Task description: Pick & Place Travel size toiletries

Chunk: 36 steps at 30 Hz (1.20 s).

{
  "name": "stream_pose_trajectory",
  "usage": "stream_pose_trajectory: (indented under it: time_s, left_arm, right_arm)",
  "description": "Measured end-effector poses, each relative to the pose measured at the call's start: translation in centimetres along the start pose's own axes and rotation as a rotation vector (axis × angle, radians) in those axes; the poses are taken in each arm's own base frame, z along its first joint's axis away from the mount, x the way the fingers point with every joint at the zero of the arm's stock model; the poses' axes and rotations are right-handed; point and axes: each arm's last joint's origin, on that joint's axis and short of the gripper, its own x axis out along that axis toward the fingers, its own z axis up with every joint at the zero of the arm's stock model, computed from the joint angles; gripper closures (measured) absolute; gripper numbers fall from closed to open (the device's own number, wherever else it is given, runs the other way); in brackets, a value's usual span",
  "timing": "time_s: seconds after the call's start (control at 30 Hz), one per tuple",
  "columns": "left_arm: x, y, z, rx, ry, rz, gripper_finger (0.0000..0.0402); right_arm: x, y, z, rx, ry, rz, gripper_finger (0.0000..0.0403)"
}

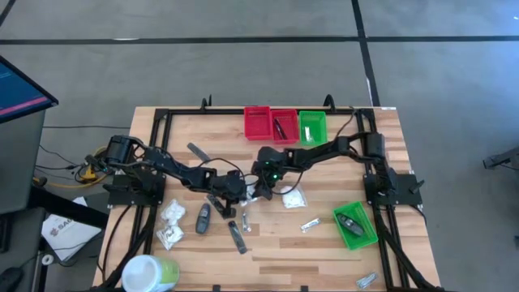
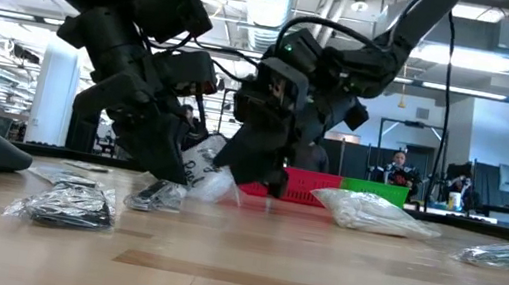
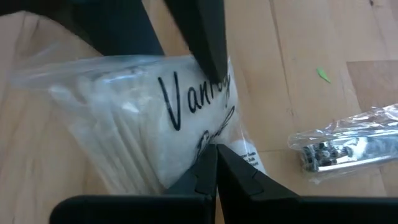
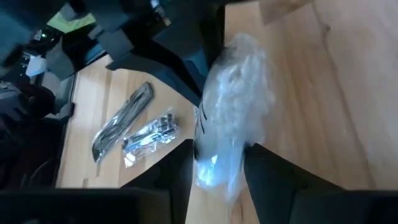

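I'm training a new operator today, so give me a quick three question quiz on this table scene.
1. True or false: both pincers meet at one clear packet of white items near the table's middle.
2. Which bin holds a dark oval item: A red, B the green one alone by the right arm, C none?
3. Fill in: the left pincer is ____ on the packet.

Key: 1 true. 2 B. 3 shut; the right pincer straddles the same packet.

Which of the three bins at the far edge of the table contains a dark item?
The middle red bin; a dark stick lies in it, unlike the left red and the green one.
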Motion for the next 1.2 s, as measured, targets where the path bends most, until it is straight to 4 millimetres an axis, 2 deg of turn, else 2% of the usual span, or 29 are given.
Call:
stream_pose_trajectory:
  time_s: [0.53, 0.67, 0.83, 1.0, 1.2]
  left_arm:
    - [0.0, 0.0, 0.0, 0.0, 0.001, 0.002, 0.0401]
    - [0.0, 0.0, 0.0, -0.002, 0.001, 0.003, 0.0401]
    - [0.0, 0.0, 0.1, -0.004, -0.005, 0.007, 0.0401]
    - [-0.4, 0.1, 0.4, -0.031, -0.019, 0.007, 0.0401]
    - [-3.0, -0.1, 1.8, -0.047, -0.112, -0.055, 0.0401]
  right_arm:
    - [-0.5, -0.9, -0.2, 0.007, 0.049, -0.013, 0.0293]
    - [-0.6, -1.1, -0.4, 0.002, 0.066, -0.022, 0.0324]
    - [-1.2, -1.4, -0.2, 0.006, 0.063, -0.032, 0.0389]
    - [-2.7, -0.4, 0.2, -0.011, 0.073, -0.089, 0.0392]
    - [-6.4, 3.2, 0.8, -0.095, 0.064, -0.258, 0.0398]
